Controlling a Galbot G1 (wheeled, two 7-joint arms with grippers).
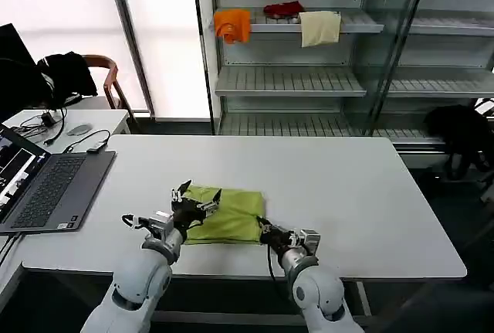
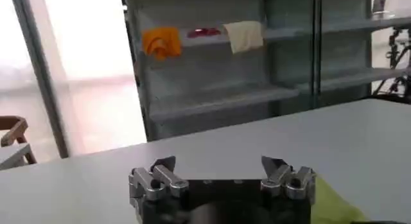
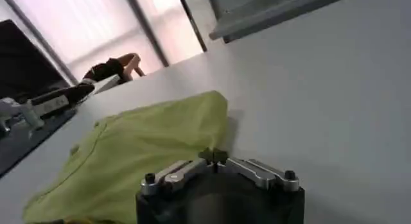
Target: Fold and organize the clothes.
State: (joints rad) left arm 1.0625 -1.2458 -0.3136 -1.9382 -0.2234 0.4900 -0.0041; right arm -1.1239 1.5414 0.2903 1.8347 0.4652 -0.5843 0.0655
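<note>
Left tool [image 1: 197, 194] spread wide; right tool [image 1: 263, 230] closed.

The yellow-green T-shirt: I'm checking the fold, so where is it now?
In the head view the T-shirt lies folded near the front edge of the white table, between the left hand and the right hand, right of the laptop.

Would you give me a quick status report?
Left gripper open over T-shirt edge. Right gripper shut at its near corner. Shirt folded on table.
</note>
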